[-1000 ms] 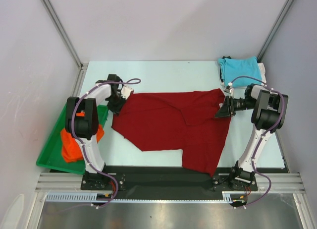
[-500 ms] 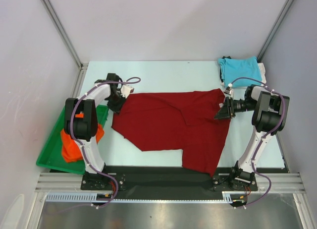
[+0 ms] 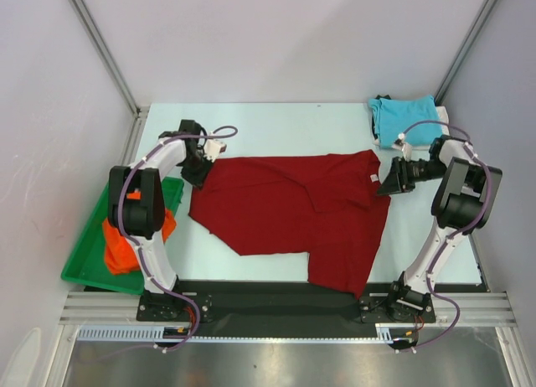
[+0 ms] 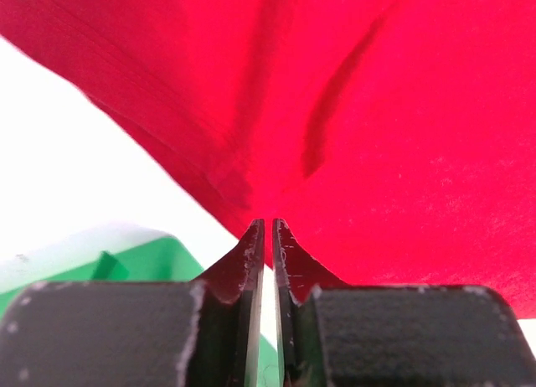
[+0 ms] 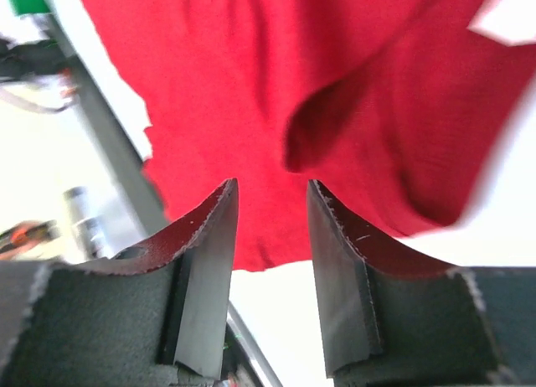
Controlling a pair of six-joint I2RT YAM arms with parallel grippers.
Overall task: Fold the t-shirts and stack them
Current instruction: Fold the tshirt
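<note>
Left pincer [image 4: 268, 225]: pressed together, empty, just above edge of large dark red cloth t-shirt [image 3: 285, 207].
Right pincer [image 5: 270, 186]: spread, empty; shirt edge just ahead of tips.
Bench [image 3: 276, 127]: below both.

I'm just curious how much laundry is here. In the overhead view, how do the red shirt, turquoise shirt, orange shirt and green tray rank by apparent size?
Largest: dark red t-shirt, spread out.
Next: green tray.
Unranked: turquoise t-shirt and orange t-shirt look alike, and the left arm partly hides the orange one.
</note>
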